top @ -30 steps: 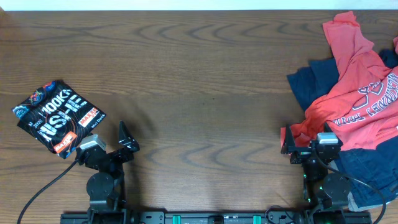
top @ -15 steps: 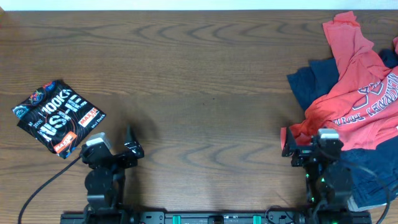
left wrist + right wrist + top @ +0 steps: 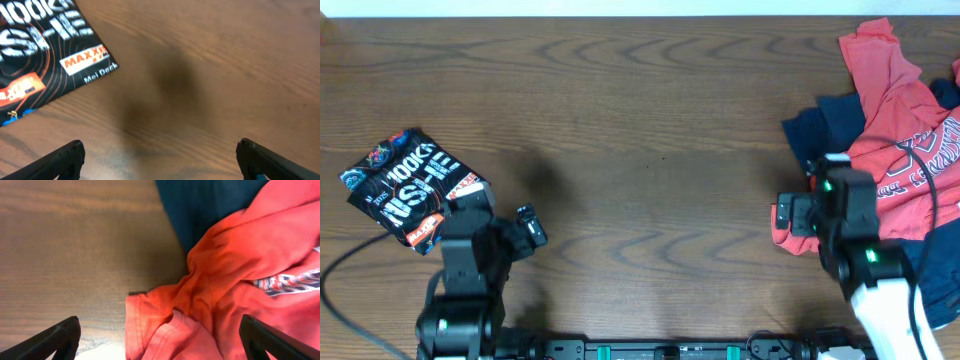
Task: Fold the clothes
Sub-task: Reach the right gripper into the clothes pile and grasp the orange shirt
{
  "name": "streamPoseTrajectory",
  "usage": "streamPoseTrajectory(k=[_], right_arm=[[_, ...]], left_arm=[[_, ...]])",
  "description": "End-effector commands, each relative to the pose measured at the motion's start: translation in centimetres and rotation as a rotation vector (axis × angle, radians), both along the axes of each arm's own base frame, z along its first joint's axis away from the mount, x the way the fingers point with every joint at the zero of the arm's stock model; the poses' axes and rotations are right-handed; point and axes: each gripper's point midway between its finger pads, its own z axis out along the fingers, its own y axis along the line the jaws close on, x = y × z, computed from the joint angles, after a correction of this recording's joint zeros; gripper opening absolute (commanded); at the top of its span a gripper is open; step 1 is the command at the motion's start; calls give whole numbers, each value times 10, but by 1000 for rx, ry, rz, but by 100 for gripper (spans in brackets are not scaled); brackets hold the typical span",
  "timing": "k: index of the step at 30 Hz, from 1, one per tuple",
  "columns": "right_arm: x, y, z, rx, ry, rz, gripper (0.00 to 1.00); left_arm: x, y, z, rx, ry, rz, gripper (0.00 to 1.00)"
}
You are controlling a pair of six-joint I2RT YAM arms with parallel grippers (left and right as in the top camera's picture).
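The left jaws stand wide apart above bare tabletop (image 3: 215, 70) and hold nothing. The black printed tee (image 3: 40, 45) lies flat ahead of them, out beyond the left finger, with its orange-and-white printed corner nearest the jaws. The right jaws are also spread wide and empty. Below and between them lies the crumpled coral-red T-shirt (image 3: 210, 295), with its hemmed edge about midway between the fingers and its bulk toward the right finger, where striped lettering shows. A dark navy garment (image 3: 200, 205) lies farther ahead, partly under the red cloth.
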Motion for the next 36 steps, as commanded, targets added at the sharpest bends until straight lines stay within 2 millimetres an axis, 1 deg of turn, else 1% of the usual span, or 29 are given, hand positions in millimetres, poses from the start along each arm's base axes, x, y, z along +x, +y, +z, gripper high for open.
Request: streamPoseTrajectory(k=[1,2,3,4,5,7,8,12,16,17,18,19,21,22,23,24,27,28,29,31,33,36], right_arm=[[9,-4,-11,-12,63,-16,99],[10,-8,-18,-33,87,-20,95],[8,-14,-25,-65,117,-41,85],[5,-20,-33,-89,150,-71,72],[3,-25,-39,-105,178,-105,67],[-5,-33,-54,-124,246,-158,68],[-7,-35,-60,-128,273,-170,69],[-16,-41,-86,-146,377,-194,70],[-26,-51,-109,-174,476,-224,80],[-28,-51,-114,-172,494,-225,81],[-30,-50,-119,-169,515,-222,80],[-32,-50,-123,-169,531,-220,72],[-36,-47,-129,-158,563,-212,37],[-37,-44,-130,-141,570,-206,21],[-37,-40,-131,-117,573,-197,9],[-37,-36,-131,-92,569,-190,1],[-30,-19,-123,-8,543,-134,1],[-26,-11,-117,26,531,-89,1],[-20,2,-107,74,512,-13,1],[-9,31,-80,160,460,161,2],[-1,56,-51,232,402,275,1],[10,97,1,321,276,436,1]], left_arm=[[7,-1,3,-8,26,2,98],[8,-1,0,-9,38,2,98],[8,-1,-2,-12,48,6,98],[8,-1,-4,-24,56,18,98],[8,-1,-6,-34,64,29,98],[8,-1,-8,-42,72,37,98],[8,-1,-9,-42,74,37,98],[8,-1,-9,-42,74,38,98],[8,-1,-9,-42,75,38,98],[8,-1,-9,-42,77,38,98],[7,-1,-10,-42,79,38,98],[7,-1,-10,-41,81,38,98],[7,-1,-10,-41,80,38,98],[7,-1,-10,-41,80,38,98],[7,-1,-10,-41,80,38,98],[7,-1,-10,-41,80,38,98],[7,-1,-10,-41,80,38,98],[7,-1,-10,-41,80,38,98],[7,-1,-9,-41,80,38,98],[7,-1,-10,-41,80,38,98],[8,-1,-9,-41,77,38,98],[9,-1,-8,-42,69,38,98]])
